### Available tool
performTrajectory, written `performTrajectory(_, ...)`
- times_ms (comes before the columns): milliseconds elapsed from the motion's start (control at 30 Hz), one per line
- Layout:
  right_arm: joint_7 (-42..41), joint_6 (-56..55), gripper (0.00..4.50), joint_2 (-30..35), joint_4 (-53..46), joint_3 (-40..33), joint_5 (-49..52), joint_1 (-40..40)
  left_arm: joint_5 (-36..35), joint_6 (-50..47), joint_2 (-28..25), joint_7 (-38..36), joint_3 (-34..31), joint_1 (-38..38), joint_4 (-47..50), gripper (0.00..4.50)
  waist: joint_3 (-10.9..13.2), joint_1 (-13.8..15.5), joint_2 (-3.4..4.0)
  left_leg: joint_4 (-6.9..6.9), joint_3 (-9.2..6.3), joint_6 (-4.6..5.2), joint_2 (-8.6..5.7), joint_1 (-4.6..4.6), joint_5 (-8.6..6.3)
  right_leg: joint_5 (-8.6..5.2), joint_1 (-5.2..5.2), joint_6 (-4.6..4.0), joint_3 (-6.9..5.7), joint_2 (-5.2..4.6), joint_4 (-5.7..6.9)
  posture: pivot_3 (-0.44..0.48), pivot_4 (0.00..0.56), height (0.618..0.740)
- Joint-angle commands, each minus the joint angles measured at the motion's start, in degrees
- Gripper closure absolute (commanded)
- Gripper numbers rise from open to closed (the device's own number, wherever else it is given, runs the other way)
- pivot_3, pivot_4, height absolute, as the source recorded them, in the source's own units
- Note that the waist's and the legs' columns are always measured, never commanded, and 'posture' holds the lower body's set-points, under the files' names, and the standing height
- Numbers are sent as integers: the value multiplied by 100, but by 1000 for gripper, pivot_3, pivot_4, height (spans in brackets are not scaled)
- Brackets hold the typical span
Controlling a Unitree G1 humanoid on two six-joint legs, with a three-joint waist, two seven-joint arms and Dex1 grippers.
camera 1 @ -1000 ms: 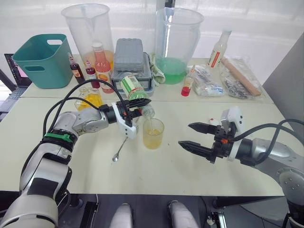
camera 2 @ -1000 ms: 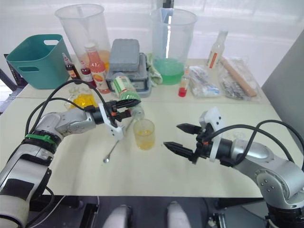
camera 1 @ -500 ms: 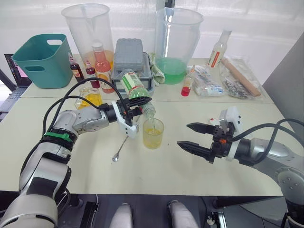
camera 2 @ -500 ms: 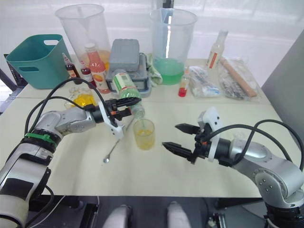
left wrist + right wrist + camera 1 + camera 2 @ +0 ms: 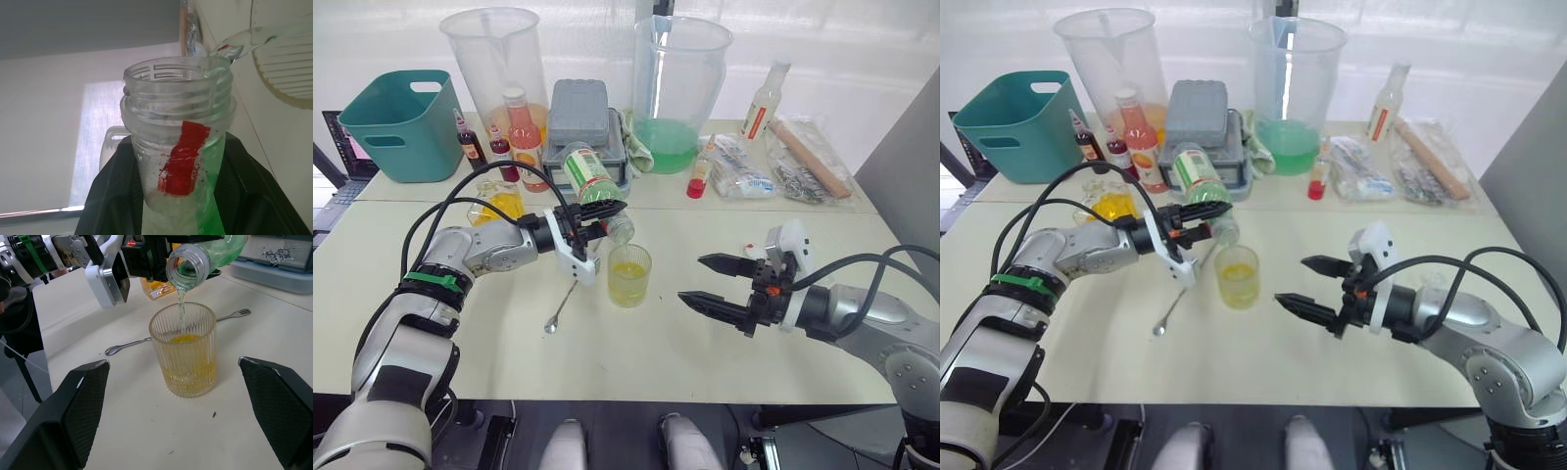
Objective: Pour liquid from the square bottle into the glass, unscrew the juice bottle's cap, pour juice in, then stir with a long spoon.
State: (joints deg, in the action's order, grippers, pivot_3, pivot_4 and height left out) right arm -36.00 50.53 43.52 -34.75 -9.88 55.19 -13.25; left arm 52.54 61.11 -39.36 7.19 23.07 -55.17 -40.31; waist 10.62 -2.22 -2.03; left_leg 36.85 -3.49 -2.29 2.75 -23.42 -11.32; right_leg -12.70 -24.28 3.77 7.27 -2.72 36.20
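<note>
Since a second ago the juice bottle (image 5: 591, 186) has tipped a little steeper over the glass (image 5: 628, 275), its mouth staying just above the rim, and the right arm has barely shifted. One glass stands on the counter (image 5: 636, 352), holding yellow liquid; one juice bottle is clamped near its neck by the left end effector (image 5: 590, 217), the arm reaching in from the left with its forearm low over the counter. A thin stream seems to fall from the mouth in the right wrist view. One long spoon (image 5: 564, 300) lies flat beside the glass, partly hidden behind it. The right end effector (image 5: 717, 284) hovers near the glass, fingers spread wide, holding nothing.
</note>
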Motion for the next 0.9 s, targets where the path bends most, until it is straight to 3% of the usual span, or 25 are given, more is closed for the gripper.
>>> performTrajectory(33, -50, -135, 19, 2, -86, -57, 13, -94, -1126, 5, 38, -716, -105, -6, 125, 3029, 0, -2, 0, 0, 0, 0, 0, 0, 0, 0, 0, 0, 0, 0, 0, 0, 150, 739)
performTrajectory(67, -61, -140, 19, 5, -81, -50, 5, -92, -1660, -15, 85, -1169, -90, 79, 88, 3029, 0, -4, 1, 0, 0, 0, 0, 0, 0, 0, 0, 0, 0, 0, 0, 0, 150, 739)
performTrajectory(233, -96, -144, 19, 4, -64, -19, -5, -103, -2614, -231, 75, -2166, -176, 333, 435, 3029, -1, -21, 1, 0, 0, 0, 0, 3, 0, 0, 0, -1, 0, 1, 6, 0, 150, 739)
performTrajectory(600, -271, -145, 19, 1, 74, 114, -85, -312, -4225, -1975, 290, -3497, -782, 762, 1610, 3029, -1, -21, 1, 5, -1, 0, 0, 5, 0, 1, 3, -2, 0, 1, 9, 0, 150, 739)
performTrajectory(733, -407, -136, 19, 14, 156, 216, -89, -443, -5340, -3612, 459, -3931, -1252, 1093, 2520, 3029, -1, -31, 1, 6, -1, 0, 0, 6, 0, 0, 2, -2, 0, 1, 11, 0, 150, 739)
performTrajectory(900, -646, -121, 19, 27, 318, 355, -99, -698, -6382, -5923, 676, -3723, -2093, 1346, 3599, 3029, -1, -41, 1, 11, -6, 1, 1, 8, 0, 0, 1, -1, 0, 4, 26, 0, 150, 739)
